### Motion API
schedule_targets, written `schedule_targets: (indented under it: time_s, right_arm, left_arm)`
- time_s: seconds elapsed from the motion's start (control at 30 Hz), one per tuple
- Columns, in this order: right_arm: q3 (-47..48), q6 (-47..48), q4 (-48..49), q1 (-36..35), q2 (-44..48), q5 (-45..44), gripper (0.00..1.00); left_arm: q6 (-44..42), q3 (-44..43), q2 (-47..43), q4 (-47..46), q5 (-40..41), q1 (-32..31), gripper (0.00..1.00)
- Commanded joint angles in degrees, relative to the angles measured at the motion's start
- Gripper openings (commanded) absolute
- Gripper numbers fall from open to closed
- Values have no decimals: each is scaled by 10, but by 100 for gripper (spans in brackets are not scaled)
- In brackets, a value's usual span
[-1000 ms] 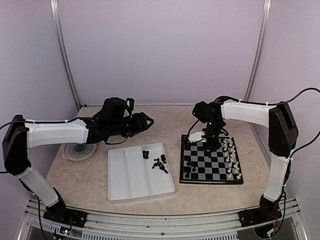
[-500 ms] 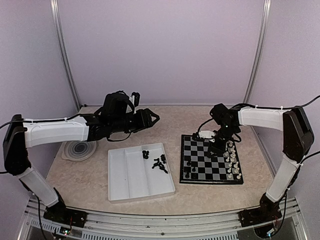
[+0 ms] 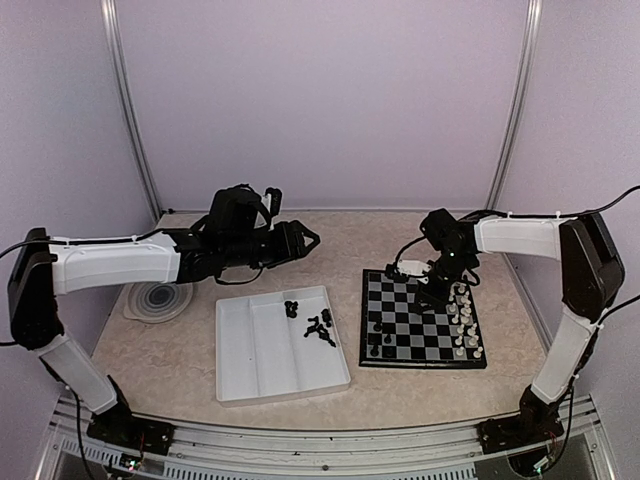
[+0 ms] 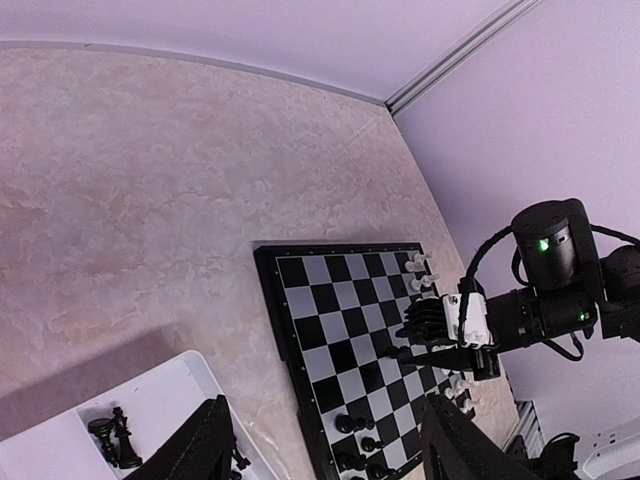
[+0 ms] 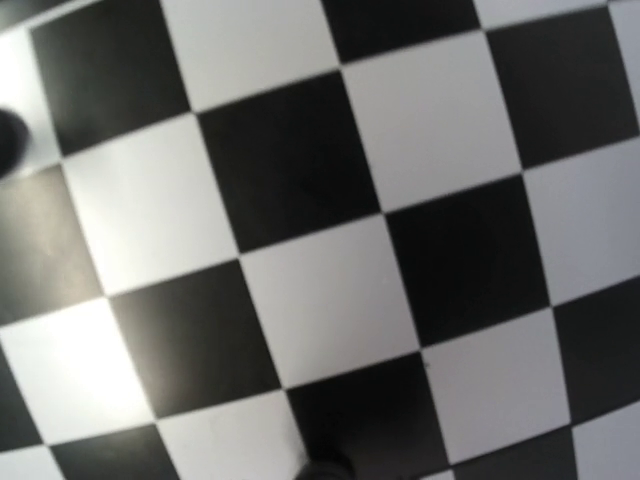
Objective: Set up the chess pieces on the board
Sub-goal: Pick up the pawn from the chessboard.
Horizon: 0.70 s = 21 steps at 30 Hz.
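The board point(image 3: 425, 325) lies flat right of the white tray point(image 3: 250, 360), roughly square to the table point(image 3: 170, 365) edge, with a few chess pieces point(image 3: 374, 346) upright on its near-left squares. The left gripper point(image 3: 305, 238) hangs wide and empty beyond the tray. The right gripper point(image 3: 432, 297) points down over the board, and I cannot tell how far it is open.

Left claw point(image 3: 308, 238) spread wide, aloft, pointing rightward; right claw point(image 3: 432, 293) pointing down, hanging low.

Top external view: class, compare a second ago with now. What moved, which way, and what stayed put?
The right gripper turned almost in place over the far side of the board. The left gripper edged slightly right, open and empty. The black pieces in the tray and those on the board stayed put.
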<state>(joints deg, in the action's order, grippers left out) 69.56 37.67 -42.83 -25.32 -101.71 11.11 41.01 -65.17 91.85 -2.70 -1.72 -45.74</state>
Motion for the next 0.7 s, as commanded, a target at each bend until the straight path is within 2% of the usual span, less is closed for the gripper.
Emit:
schedule_targets:
  time_s: [0.0, 0.2, 0.37, 0.53, 0.67]
  right_arm:
    - [-6, -6, -5, 8, -12, -9, 30]
    - [-5, -4, -13, 8, -18, -15, 19]
    - [2, -8, -20, 8, -26, -10, 16]
    - [15, -9, -29, 8, -30, -3, 4]
    - [35, -15, -36, 6, -28, 21, 0]
  left_arm:
    - [-9, -13, 10, 7, -8, -3, 64]
    - [-9, -13, 14, 6, -9, -1, 64]
    - [-9, -14, 15, 7, -12, -1, 64]
    - [-10, -12, 13, 10, -13, 0, 63]
    - [-11, -10, 11, 12, -9, 1, 63]
